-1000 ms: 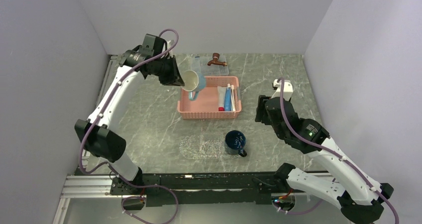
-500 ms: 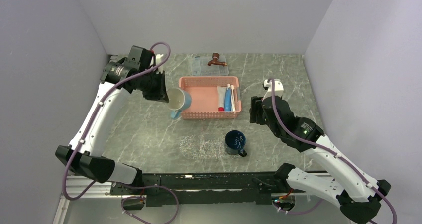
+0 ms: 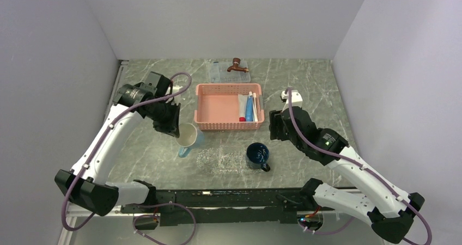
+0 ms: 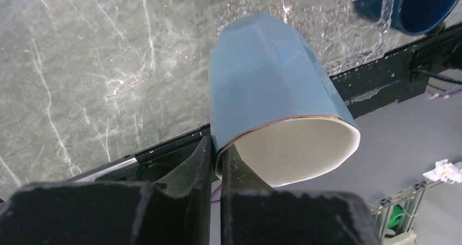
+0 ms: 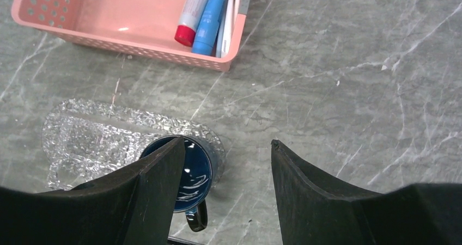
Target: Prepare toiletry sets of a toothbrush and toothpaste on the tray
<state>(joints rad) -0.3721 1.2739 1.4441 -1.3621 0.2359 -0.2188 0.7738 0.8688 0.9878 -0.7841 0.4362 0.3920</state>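
Two arms up, and I judge no set is made yet. The pink basket (image 3: 229,106), upper centre of the overhead view, holds the toothpaste (image 3: 249,109) and toothbrush (image 3: 254,104) at its right end. The tray (image 3: 218,161), lower centre, carries only a dark blue mug (image 3: 257,155). My left gripper (image 4: 212,163) is pinched tight on a pale blue cup (image 4: 272,109)'s rim, and my right gripper (image 5: 226,144) hangs part open and empty.
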